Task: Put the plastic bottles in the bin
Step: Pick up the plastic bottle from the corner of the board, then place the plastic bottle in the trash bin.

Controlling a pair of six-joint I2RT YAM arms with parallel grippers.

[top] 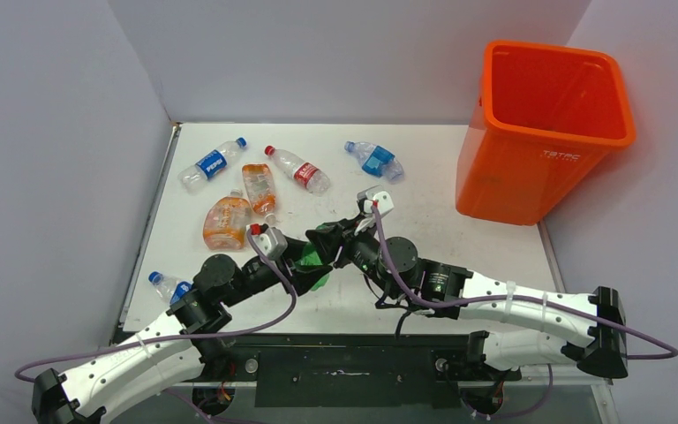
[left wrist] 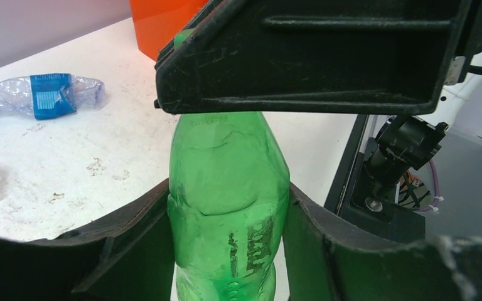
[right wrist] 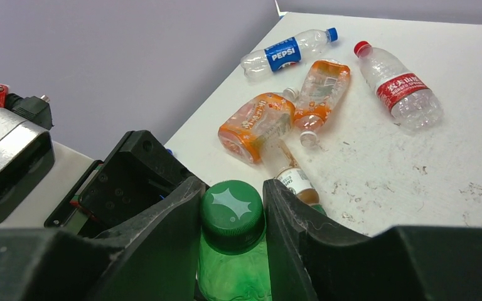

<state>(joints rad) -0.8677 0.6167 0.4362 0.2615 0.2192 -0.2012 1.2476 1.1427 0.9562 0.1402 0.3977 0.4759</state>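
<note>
While your left gripper clamps the green bottle, your right gripper pinches its cap, bin at two o'clock.

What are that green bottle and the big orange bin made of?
The green bottle looks like thin plastic: translucent, glossy, with dents in its wall. The orange bin is probably rigid moulded plastic: opaque, smooth, slightly shiny, with a thick rim.

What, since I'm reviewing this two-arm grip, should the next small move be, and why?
Probably open the jaws of the left gripper. It holds the green bottle by the body while the right gripper clamps its cap, and the bin stands on the right arm's side, so that arm seems better placed to carry it.
</note>
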